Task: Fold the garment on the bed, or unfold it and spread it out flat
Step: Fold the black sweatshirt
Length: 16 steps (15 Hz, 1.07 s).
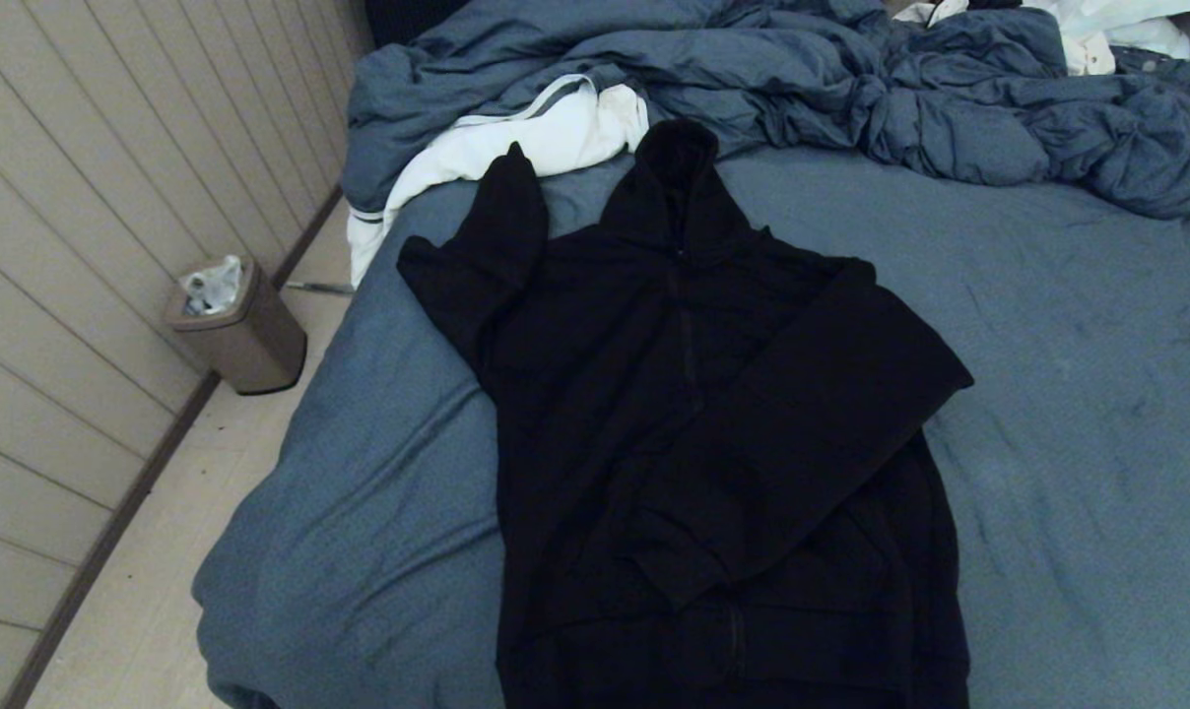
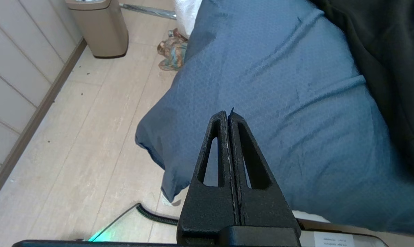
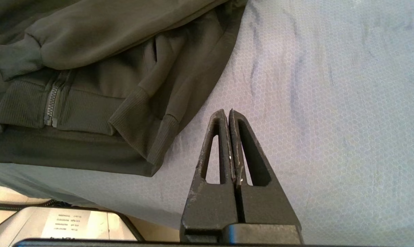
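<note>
The black hooded garment (image 1: 694, 423) lies front up in the middle of the bed (image 1: 1078, 414), hood toward the far side. Its right sleeve is folded across the chest and its left sleeve is bent up toward the hood. The zipper foot and ribbed hem of the garment (image 3: 90, 103) show in the right wrist view. My right gripper (image 3: 228, 112) hovers shut and empty over bare sheet just beside the hem corner. My left gripper (image 2: 227, 114) is shut and empty above the bed's near left corner (image 2: 262, 103), with the garment's edge (image 2: 392, 51) off to the side. Neither arm shows in the head view.
A rumpled blue-grey duvet (image 1: 851, 89) is piled along the far side, with a white striped cloth (image 1: 516, 148) beside the hood. A tan waste bin (image 1: 240, 330) stands on the floor by the panelled wall, left of the bed. A coiled cable (image 2: 152, 214) lies on the floor.
</note>
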Motion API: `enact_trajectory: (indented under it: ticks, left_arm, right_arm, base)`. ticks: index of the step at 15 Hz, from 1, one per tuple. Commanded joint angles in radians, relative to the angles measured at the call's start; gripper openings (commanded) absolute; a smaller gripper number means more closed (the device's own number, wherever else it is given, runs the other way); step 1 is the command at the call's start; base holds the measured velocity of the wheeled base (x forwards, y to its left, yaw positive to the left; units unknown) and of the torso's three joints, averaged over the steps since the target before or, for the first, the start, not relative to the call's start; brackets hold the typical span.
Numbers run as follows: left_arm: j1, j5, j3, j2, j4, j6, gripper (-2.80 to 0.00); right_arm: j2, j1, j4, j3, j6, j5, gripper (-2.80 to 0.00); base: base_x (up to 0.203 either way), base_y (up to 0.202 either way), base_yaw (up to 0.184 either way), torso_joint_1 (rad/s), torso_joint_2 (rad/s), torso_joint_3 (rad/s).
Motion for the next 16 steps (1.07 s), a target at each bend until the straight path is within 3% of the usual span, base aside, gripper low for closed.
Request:
enact_trajectory:
  ticks: [1,5,7,11,16]
  left_arm:
    - [0.0,0.001,0.0,0.0,0.001,-0.002,-2.8]
    - [0.001,0.002,-0.01,-0.002,-0.004,-0.029,-2.8]
    - [0.001,0.002,-0.1,0.026,0.011,-0.031,-2.8]
    - [0.0,-0.008,-0.376,0.261,0.04,-0.036,-2.8]
    - [0.0,-0.035,-0.705,0.6,0.069,-0.08,-2.8]
  right_arm:
    - [0.001,0.001,0.0,0.0,-0.001,0.001,-2.8]
    - [0.0,0.0,-0.002,-0.002,-0.011,0.0,-2.8]
    - [0.001,0.002,0.024,-0.038,-0.017,0.005,-2.8]
    - [0.165,0.005,0.176,-0.343,-0.018,0.088,-2.8]
    - [0.558,0.008,0.212,-0.712,0.005,0.119,-2.8]
  base:
    - [0.0,0.0,0.0,0.0,0.0,0.0]
    - [0.0,0.0,0.0,0.0,0.0,0.0]
    - [0.0,0.0,0.0,0.0,0.0,0.0]
    - [0.0,0.0,0.0,0.0,0.0,0.0]
    - [0.0,0.0,0.0,0.0,0.0,0.0]
